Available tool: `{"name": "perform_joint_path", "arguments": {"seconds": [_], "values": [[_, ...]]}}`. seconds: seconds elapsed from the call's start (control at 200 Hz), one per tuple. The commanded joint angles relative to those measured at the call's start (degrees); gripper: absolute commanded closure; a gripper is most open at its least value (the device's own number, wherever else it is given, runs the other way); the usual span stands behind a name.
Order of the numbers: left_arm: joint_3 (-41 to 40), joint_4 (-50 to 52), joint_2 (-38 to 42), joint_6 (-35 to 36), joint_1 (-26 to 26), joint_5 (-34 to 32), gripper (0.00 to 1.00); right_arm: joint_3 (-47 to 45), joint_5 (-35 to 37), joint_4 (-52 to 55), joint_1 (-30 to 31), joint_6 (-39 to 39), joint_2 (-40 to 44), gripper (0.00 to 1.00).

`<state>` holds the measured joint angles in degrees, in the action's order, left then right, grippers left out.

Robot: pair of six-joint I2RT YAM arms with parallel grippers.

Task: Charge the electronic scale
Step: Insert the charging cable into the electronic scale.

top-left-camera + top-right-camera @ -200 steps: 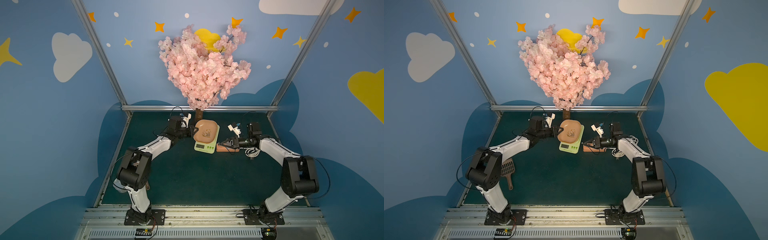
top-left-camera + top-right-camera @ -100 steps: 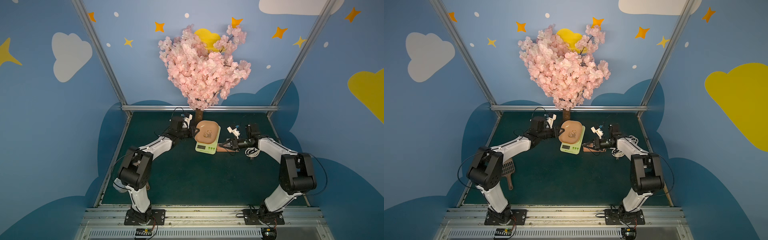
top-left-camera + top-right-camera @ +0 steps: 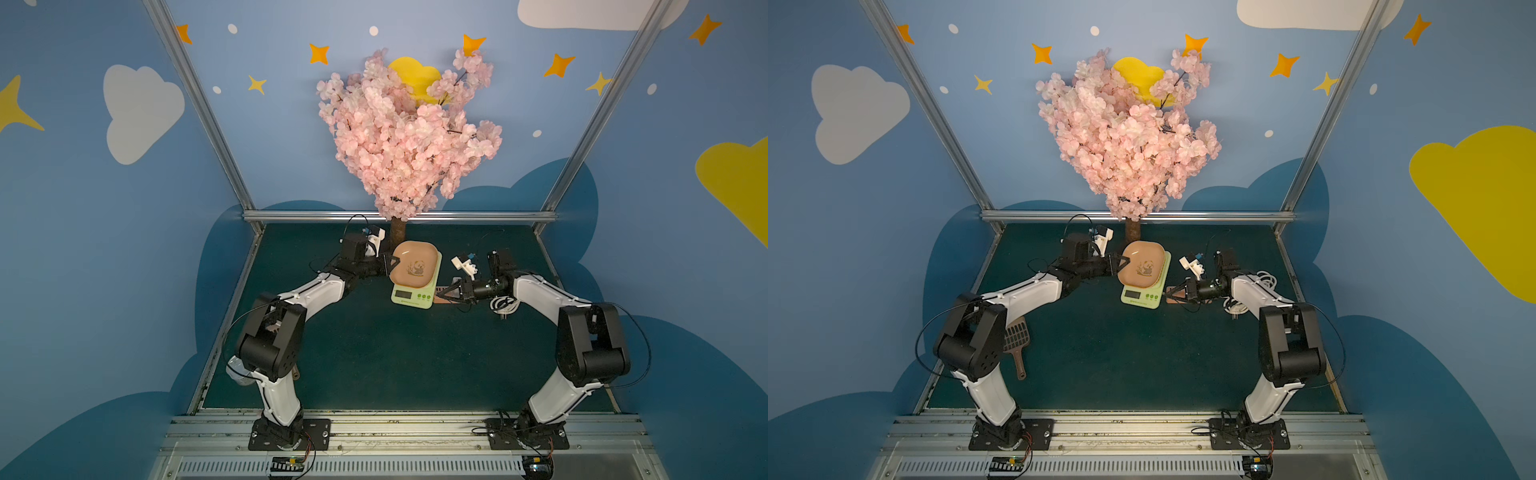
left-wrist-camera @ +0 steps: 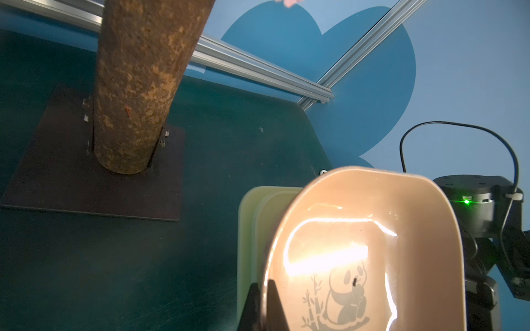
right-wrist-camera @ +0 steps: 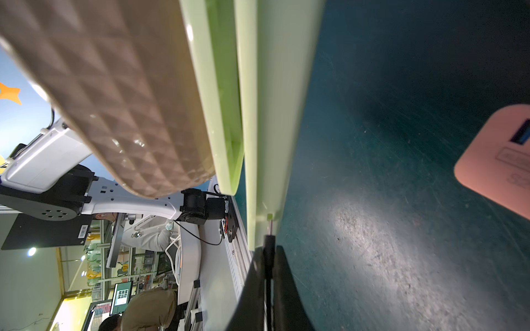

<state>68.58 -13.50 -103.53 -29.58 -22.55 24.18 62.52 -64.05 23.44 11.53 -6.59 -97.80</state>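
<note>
**Operator:** Which step am I on?

**Helper:** You are at the plugging-in step. Your right fingers [image 5: 288, 295] are shut tight on the black plug [image 5: 268, 249]. Its small metal tip sits right at the little hole in the side of the electronic scale [image 3: 413, 293]. I cannot tell if the tip is in the hole or only touching it.

**Operator:** And my other arm?

**Helper:** Your left fingers [image 4: 251, 311] are pinched on the rim of the tan tray [image 4: 372, 258], the one with the panda. I think that holds the scale so it will not slide away.

**Operator:** Where is the scale?

**Helper:** It is near the back edge of the tabletop [image 3: 374, 357], about the middle, just in front of the tree trunk [image 4: 137, 86].

**Operator:** What do I do next?

**Helper:** I think you need to push the plug straight in, slow and level, toward your left arm. Line the tip up with the hole. If it goes in tilted, it may jam or shove the scale.

**Operator:** How much room do I have?

**Helper:** You have not much on the plug side. The pink power strip [image 5: 499, 160] lies just beside the scale, right by your right fingers. A white cord bundle [image 3: 505, 305] lies by your right arm. Behind the scale are the trunk and its dark base plate [image 4: 91, 172]. The front half of the tabletop is open, with only a brown scoop [image 3: 1016, 338] and a clear plastic container by the left edge.
</note>
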Motion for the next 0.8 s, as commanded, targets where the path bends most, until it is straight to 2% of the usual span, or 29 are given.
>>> {"name": "perform_joint_path", "arguments": {"seconds": [0.0, 0.496, 0.791], "values": [[2.5, -4.0, 0.1, -1.1, -0.4, 1.5, 0.97, 1.5, 0.2, 0.9, 0.5, 1.1, -0.2, 1.00], [2.7, -4.3, -0.7, -1.4, -0.7, 3.0, 0.97, 0.4, 3.3, -0.1, 0.6, 1.4, 2.1, 1.00], [3.0, -4.1, -1.0, -1.2, -0.8, 3.6, 0.97, 0.1, 2.5, -0.4, 0.6, 1.8, 3.0, 1.00]]}}
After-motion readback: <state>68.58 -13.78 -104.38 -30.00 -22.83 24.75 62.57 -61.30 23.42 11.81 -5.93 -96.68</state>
